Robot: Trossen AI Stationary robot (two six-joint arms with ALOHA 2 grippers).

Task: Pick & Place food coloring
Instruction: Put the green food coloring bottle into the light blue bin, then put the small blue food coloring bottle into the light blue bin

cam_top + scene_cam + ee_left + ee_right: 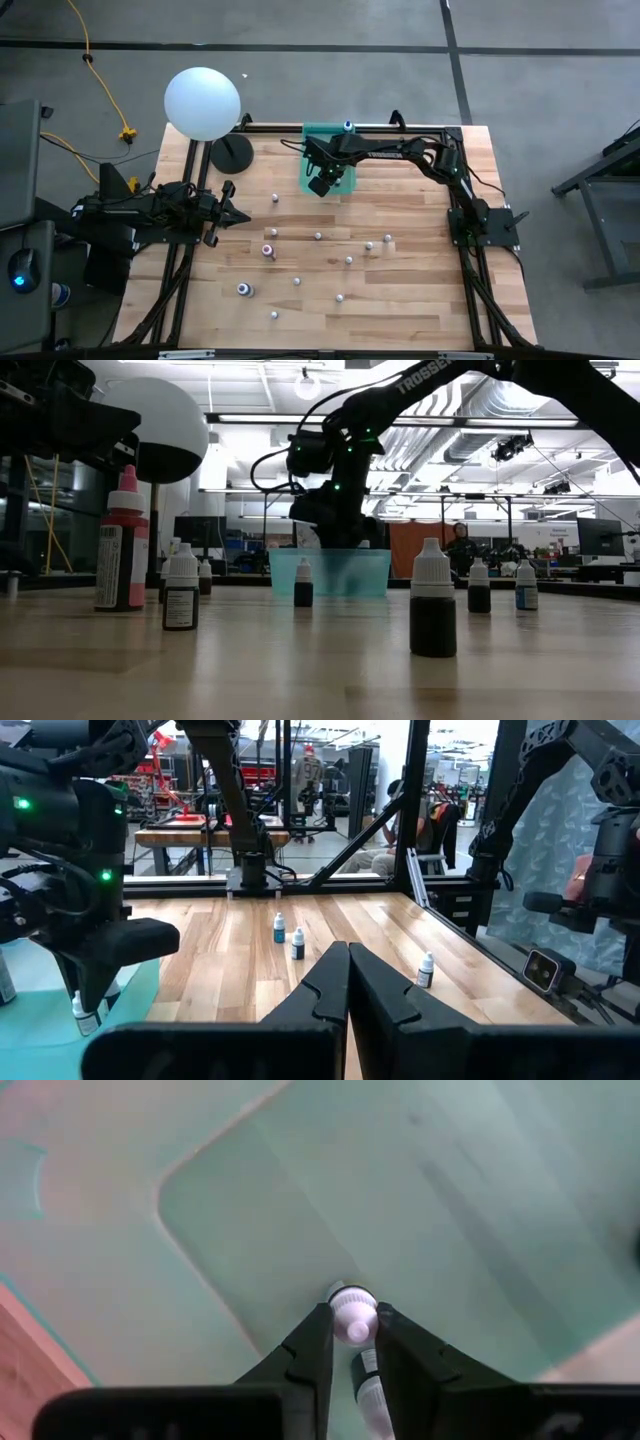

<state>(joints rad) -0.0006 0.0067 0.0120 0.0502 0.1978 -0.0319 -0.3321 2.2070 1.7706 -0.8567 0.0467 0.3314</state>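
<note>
Right gripper (353,1342) pinches a white-capped food coloring bottle (352,1318) over the teal bin (250,1230), top centre | drop it crooked and you'll tip it | left gripper (348,982) closed, empty, idle left.

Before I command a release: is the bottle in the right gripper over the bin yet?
Yes. The right gripper grips a bottle by its cap, with the green bin floor beneath.

I am counting 11 food coloring bottles (318,236) standing on the surface (420,310): 9 whitish, 1 pink one (268,250), 1 blue one (245,290). I am seeing 2 more inside 1 teal bin (312,180), plus 1 white ball (202,102).
</note>
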